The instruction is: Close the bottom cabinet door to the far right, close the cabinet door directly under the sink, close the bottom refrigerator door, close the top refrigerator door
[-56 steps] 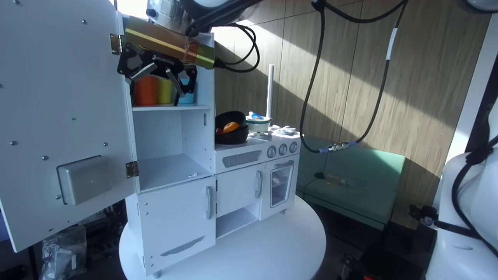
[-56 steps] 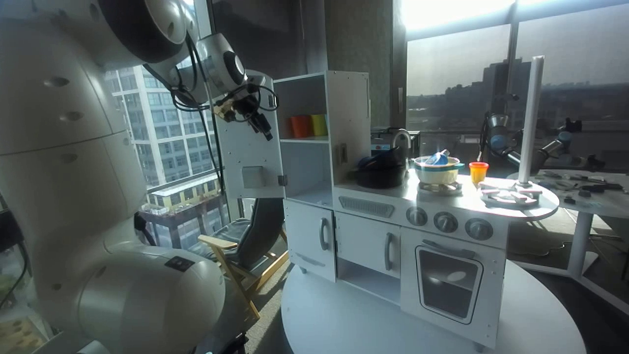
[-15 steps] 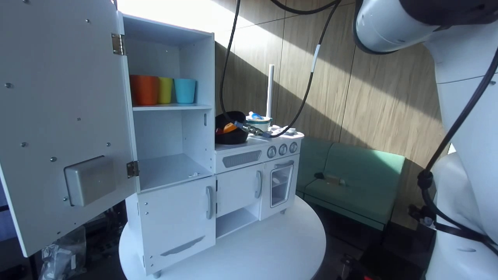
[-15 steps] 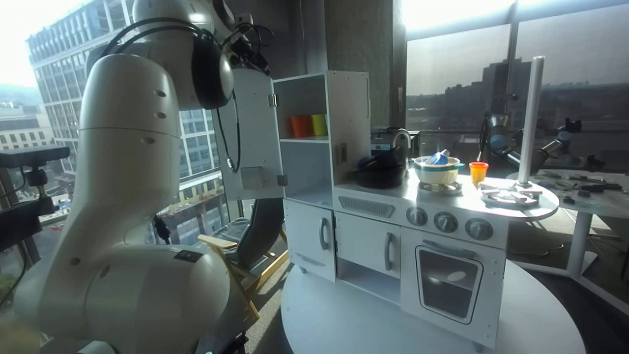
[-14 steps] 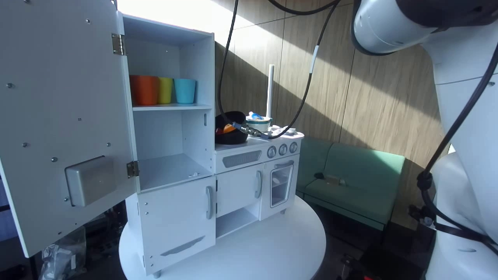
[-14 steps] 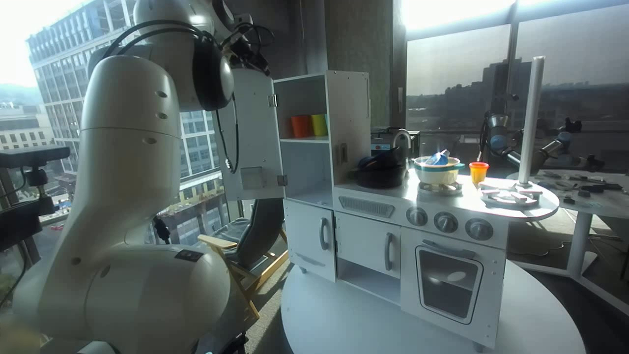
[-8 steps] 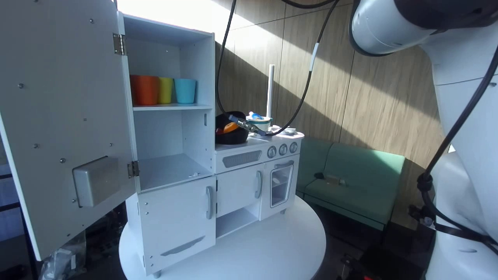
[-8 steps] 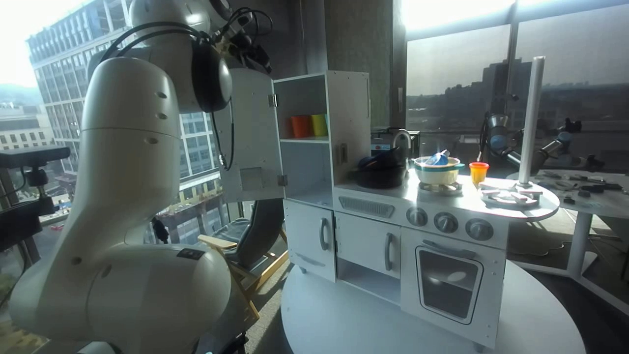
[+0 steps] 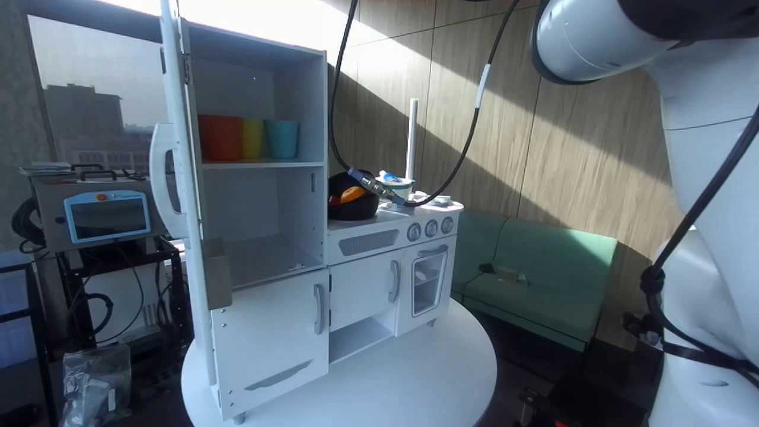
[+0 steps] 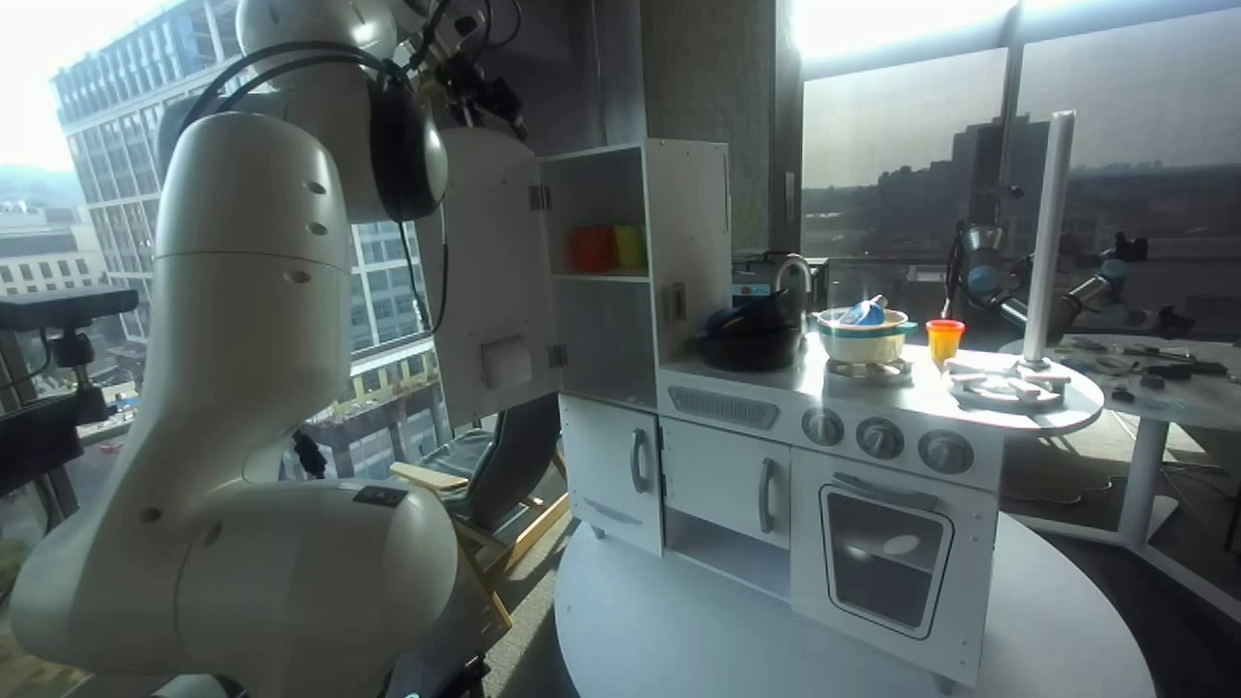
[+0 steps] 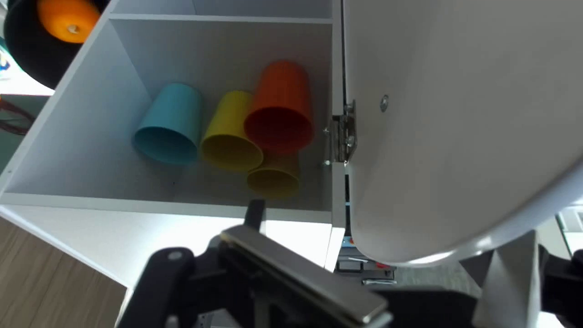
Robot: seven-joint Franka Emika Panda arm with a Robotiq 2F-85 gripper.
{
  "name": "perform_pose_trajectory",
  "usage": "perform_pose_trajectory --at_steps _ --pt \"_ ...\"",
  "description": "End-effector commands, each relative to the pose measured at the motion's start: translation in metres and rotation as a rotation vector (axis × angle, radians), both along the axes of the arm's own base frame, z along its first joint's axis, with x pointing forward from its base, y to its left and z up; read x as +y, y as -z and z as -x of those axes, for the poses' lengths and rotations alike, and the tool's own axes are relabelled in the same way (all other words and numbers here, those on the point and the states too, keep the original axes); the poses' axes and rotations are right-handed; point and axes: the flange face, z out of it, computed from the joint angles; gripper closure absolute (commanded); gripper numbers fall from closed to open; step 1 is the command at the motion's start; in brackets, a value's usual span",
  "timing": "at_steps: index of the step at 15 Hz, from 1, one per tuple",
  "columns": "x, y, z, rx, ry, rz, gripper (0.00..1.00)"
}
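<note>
Sunlight falls slantwise across the wood-panelled wall [image 9: 504,148] behind the toy kitchen [image 10: 790,409], which stands on a round white table [image 9: 415,379]. What has changed most is the top refrigerator door [image 10: 494,262]: half a second ago its inner face showed broadly in both exterior views, and now in an exterior view it stands nearly edge-on, its handle [image 9: 158,178] in sight and a touchscreen [image 9: 108,217] revealed behind it. It has swung partway round, yet is well ajar. My gripper [image 10: 496,111] is just by the door's top edge, higher than it was nearly four seconds ago. My fingers [image 11: 305,273] are spread wide, and in the wrist view the door's rounded edge reaches toward the gap between them; whether either one touches it I cannot tell. Shade has deepened over the shelf [image 9: 264,164] with the orange cup [image 11: 282,86], the light-blue cup [image 11: 171,114] and the yellow cups [image 11: 230,118], which sit where they sat. Below, the bottom refrigerator door [image 9: 267,332], the middle cabinet door [image 9: 359,290] beside it and the windowed oven door [image 10: 887,553] at the far right are closed, just as before.
</note>
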Motion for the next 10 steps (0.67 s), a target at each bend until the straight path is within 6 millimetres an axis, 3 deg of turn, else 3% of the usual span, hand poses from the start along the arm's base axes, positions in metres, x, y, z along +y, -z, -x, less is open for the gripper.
perform_pose_trajectory --at_steps 1,10 --pt "-0.013 -0.003 0.011 0.057 0.011 0.157 0.00" --pt "-0.041 -0.014 0.002 -0.031 0.059 0.637 0.00"
